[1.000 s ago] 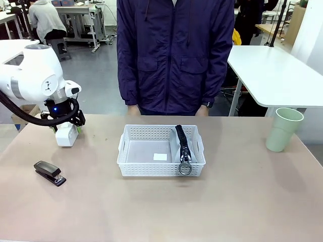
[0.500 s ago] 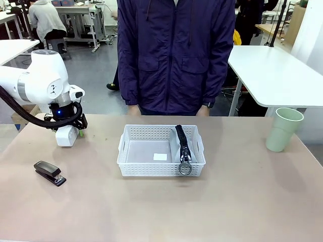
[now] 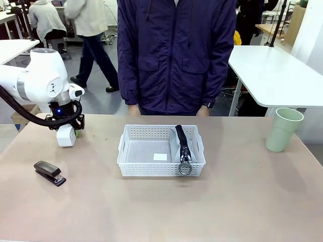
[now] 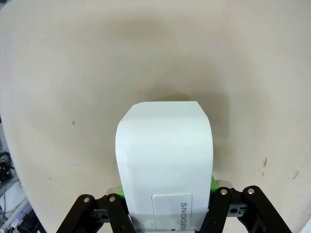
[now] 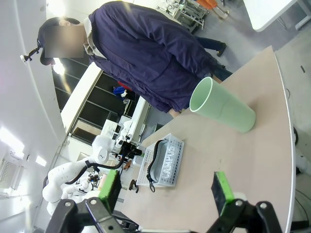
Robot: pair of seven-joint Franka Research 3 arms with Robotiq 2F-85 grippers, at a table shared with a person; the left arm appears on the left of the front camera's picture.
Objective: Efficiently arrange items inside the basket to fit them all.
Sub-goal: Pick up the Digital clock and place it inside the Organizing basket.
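Basket mid-table, pouch against right wall, left side open

Table: matt beige top, smooth, flecked with a few small dark specks. Basket: white moulded plastic, faintly glossy, walls pierced in a fine lattice. Grey pouch: soft matt cloth edged with a black zipper; metal ring bright and polished. Small white box: smooth, even, low-sheen shell with 1 printed label; card or plastic not distinguishable. Black stapler: hard casing with a glossy highlight along the top. Pale green cup: smooth, matt, plastic-looking. Left gripper: matt black fingers with 2 bright green pads. Person's jacket: dark blue woven cloth, slight sheen, creased.
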